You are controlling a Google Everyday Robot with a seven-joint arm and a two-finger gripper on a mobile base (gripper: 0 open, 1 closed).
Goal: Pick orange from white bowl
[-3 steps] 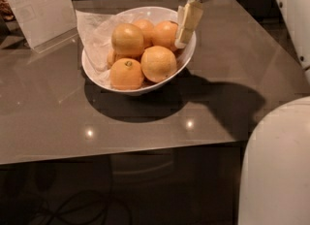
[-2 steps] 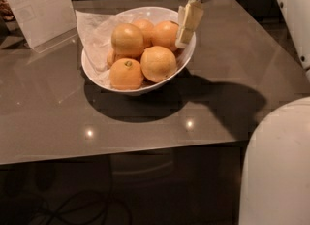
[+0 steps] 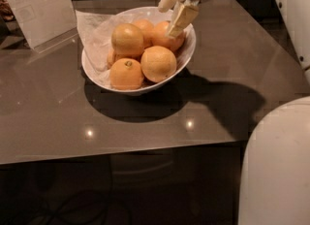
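Tool (image 3: 170, 16) hangs released over the rear-right orange (image 3: 163, 37) in the bowl (image 3: 186, 56), 1 finger by its top. Closing off-centre could squirt it against neighbours or over the rim onto the bench (image 3: 145, 122).

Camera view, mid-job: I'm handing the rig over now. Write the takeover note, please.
Gripper: open, low over the back right of the white bowl, one finger crossing in front of the orange.
Orange: in the bowl, back right of the pile of oranges, not gripped.
Bowl: on the table, lined with paper.
Done: gripper brought to the orange.
Left: close on the orange and lift it clear of the bowl.
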